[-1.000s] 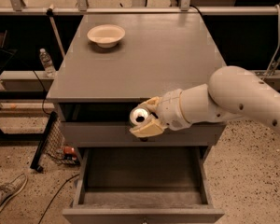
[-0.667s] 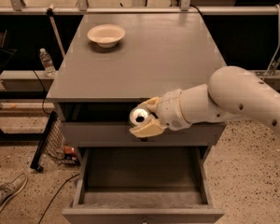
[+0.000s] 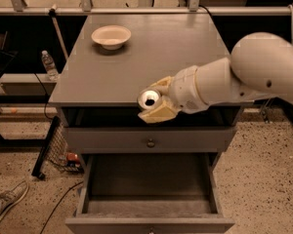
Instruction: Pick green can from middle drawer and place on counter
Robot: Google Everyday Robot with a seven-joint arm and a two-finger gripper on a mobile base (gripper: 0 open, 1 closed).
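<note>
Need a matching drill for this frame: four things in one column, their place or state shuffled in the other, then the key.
Things
1. green can
2. white bowl
3. middle drawer
4. water bottle

Place or state
A. pulled open, nothing inside
B. standing left of the cabinet, lower than the counter
C. held in the gripper at the counter's front edge
D. resting on the counter, far left part

Pairs: 1-C, 2-D, 3-A, 4-B
</note>
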